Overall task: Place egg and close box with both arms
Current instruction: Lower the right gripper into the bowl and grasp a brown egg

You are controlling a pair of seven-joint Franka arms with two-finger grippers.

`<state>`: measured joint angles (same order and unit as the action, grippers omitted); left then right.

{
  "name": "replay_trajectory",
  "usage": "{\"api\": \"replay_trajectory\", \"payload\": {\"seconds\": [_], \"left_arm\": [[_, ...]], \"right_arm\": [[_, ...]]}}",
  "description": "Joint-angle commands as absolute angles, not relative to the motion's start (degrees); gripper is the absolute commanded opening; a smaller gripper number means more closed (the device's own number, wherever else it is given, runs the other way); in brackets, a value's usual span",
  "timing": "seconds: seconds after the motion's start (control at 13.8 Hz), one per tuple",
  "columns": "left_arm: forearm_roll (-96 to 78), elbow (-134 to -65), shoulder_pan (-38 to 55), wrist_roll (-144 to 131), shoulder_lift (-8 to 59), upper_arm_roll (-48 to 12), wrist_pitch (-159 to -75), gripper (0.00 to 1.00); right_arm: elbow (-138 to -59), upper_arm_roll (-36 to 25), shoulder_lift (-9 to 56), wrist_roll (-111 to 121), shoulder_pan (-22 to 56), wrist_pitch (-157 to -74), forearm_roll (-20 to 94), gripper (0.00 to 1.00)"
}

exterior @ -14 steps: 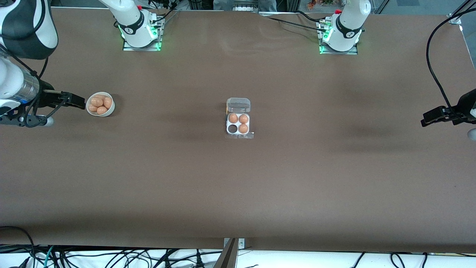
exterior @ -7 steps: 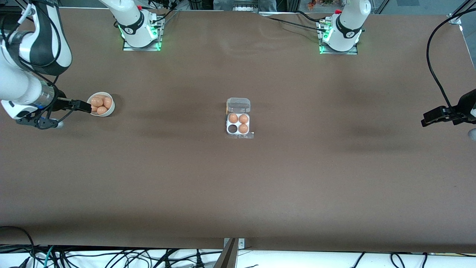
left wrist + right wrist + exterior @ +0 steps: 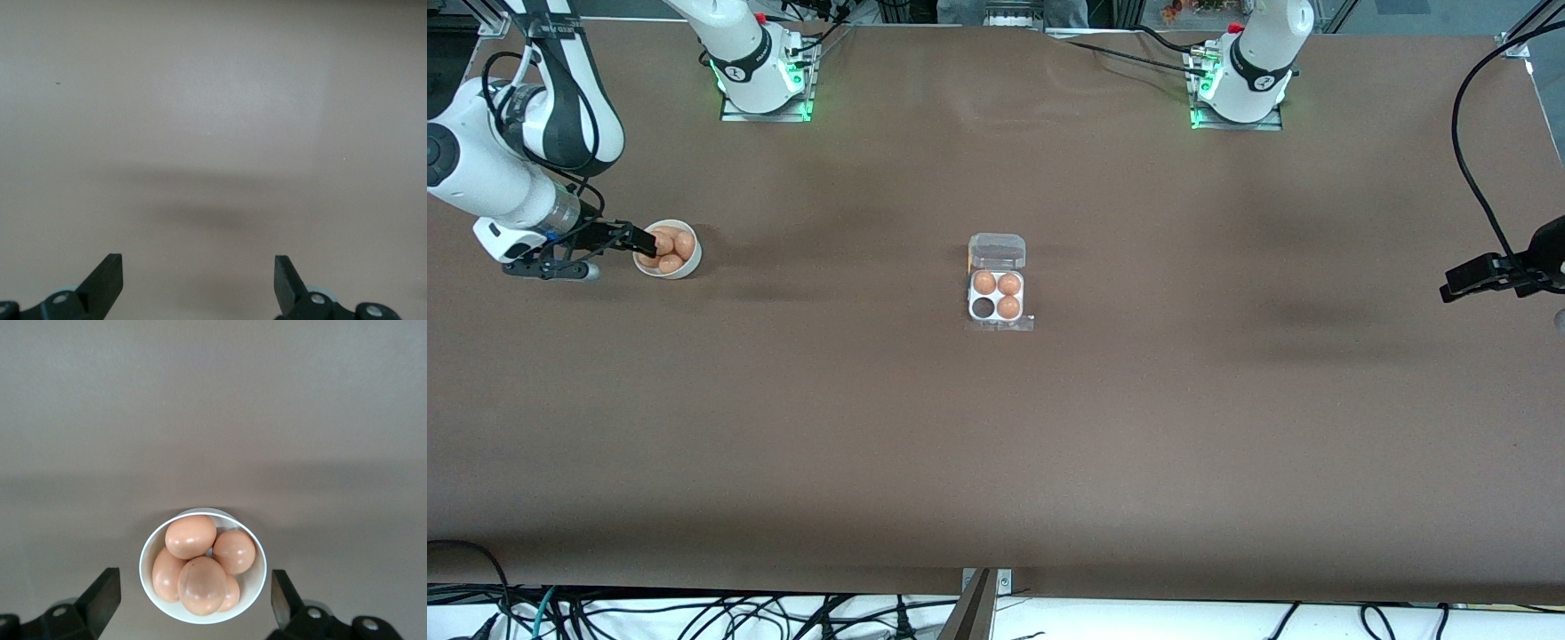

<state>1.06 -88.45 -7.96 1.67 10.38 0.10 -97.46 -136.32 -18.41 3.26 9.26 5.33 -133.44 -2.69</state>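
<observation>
Table (image 3: 996, 444): a brown surface is shown carrying all items, with both arm bases mounted along its edge farthest from the front camera.
Egg box (image 3: 997, 283): a small clear-plastic case is positioned at mid-table. Its white tray holds four cups.
Lid (image 3: 997, 251): the transparent hinged lid is laid open, on the side of the tray farther from the front camera.
Eggs in box (image 3: 996, 292): three orange-brown eggs are seated in three cups.
Vacant cup (image 3: 983, 308): one cup on the side nearer the front camera, toward the right arm's end, is seen dark and unfilled.
Bowl (image 3: 685, 264): a round white bowl is placed toward the right arm's end of the table, well apart from the box.
Eggs in bowl (image 3: 200, 563): a heap of orange-brown eggs is contained; at least four are counted in the right wrist view.
Right gripper (image 3: 640, 242): it is still well above the bowl, moving down toward the eggs, fingers (image 3: 100, 593) spread wide, nothing gripped.
Left gripper (image 3: 1463, 280): it is held over bare table at the left arm's end, fingers (image 3: 107, 273) spread wide, nothing gripped. This arm waits.
</observation>
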Motion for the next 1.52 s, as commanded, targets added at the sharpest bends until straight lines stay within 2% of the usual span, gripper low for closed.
{"api": "replay_trajectory", "payload": {"seconds": [0.0, 0.29, 1.09, 1.3, 1.45], "left_arm": [[0.4, -86.8, -8.4, 3.4, 10.9, 0.0, -96.7, 1.0], [0.4, -86.9, -8.4, 3.4, 10.9, 0.0, -96.7, 1.0], [0.4, -86.8, -8.4, 3.4, 10.9, 0.0, -96.7, 1.0], [0.4, -86.8, -8.4, 3.4, 10.9, 0.0, -96.7, 1.0], [0.4, -86.8, -8.4, 3.4, 10.9, 0.0, -96.7, 1.0]], "right_arm": [[-137.1, -18.2, 5.0, 10.2, 5.2, -134.8, -2.7, 1.0], [-137.1, -18.1, 7.8, 10.1, 5.2, -135.3, -2.3, 1.0], [-137.1, -18.1, 9.0, 10.3, 5.3, -130.7, -2.3, 0.99], [-137.1, -18.1, 9.7, 10.3, 5.3, -130.8, -2.3, 0.9], [-137.1, -18.0, 9.7, 10.3, 5.3, -130.3, -2.3, 0.79]]}}
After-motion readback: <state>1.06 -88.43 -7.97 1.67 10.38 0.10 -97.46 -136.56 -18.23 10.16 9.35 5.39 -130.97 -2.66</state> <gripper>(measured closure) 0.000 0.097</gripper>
